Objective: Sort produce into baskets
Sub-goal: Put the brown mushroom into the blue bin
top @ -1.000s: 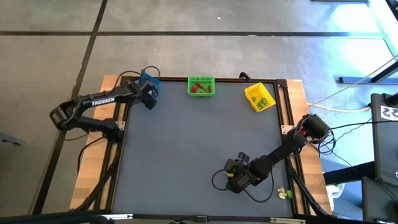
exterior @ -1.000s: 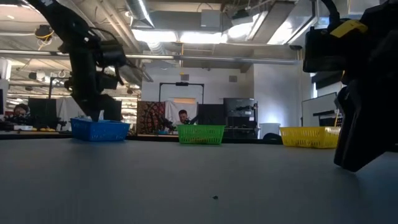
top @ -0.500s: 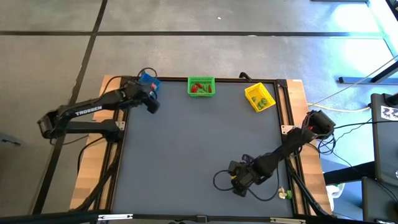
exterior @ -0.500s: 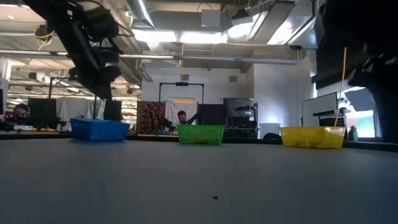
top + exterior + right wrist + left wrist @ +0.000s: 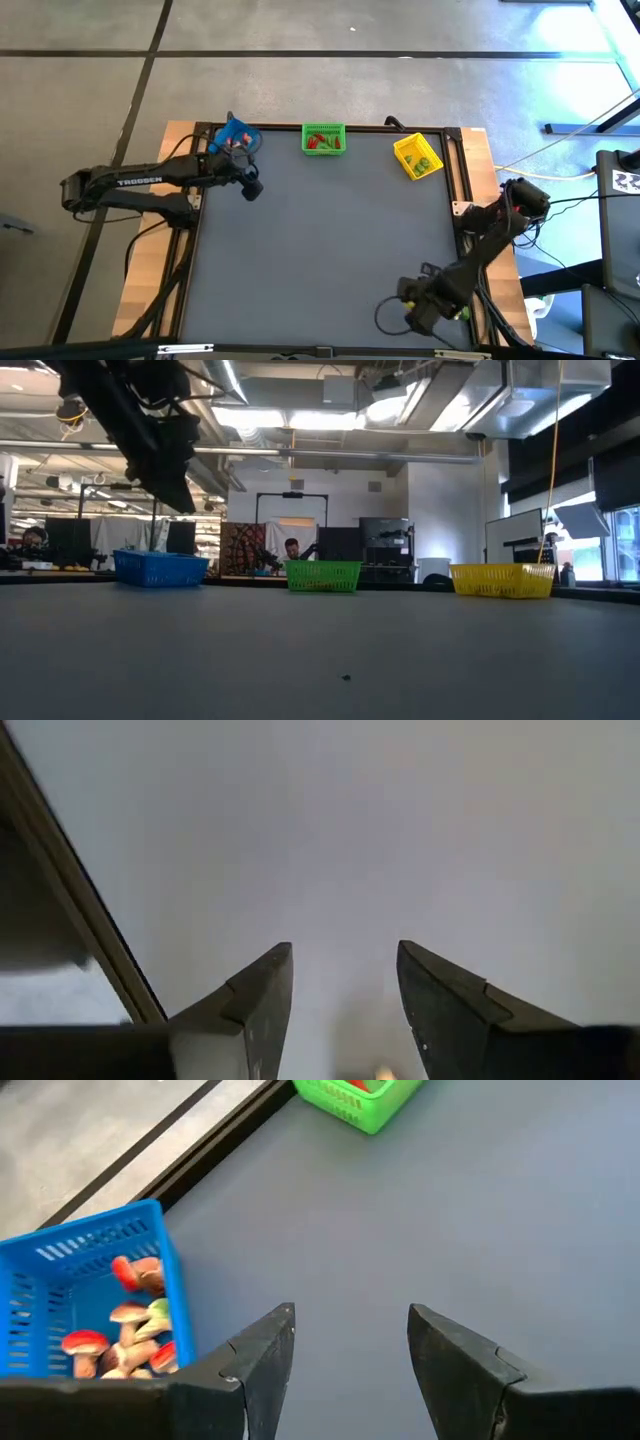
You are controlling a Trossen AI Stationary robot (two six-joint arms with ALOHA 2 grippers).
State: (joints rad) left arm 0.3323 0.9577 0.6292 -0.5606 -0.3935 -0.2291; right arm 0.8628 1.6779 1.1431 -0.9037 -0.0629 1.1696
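The blue basket (image 5: 235,135) stands at the table's far left corner and holds several red, whitish and green produce pieces (image 5: 125,1330). The green basket (image 5: 323,138) holds red and green pieces. The yellow basket (image 5: 417,156) holds green pieces. My left gripper (image 5: 251,186) hovers open and empty just near of the blue basket; its own view shows it too (image 5: 350,1340). My right gripper (image 5: 414,311) is open and empty above the mat near the table's near right corner, as its own view shows (image 5: 345,985).
The dark mat (image 5: 320,250) lies bare between the arms. The table's raised frame rail (image 5: 60,890) runs close beside my right gripper. In the low view the three baskets stand in a row at the far edge: blue (image 5: 160,568), green (image 5: 323,575), yellow (image 5: 500,578). A person sits in the room behind.
My left gripper has gone from over the blue basket toward the table's near edge and a little right, rising. My right gripper has gone toward the table's near right corner and out of the low view.
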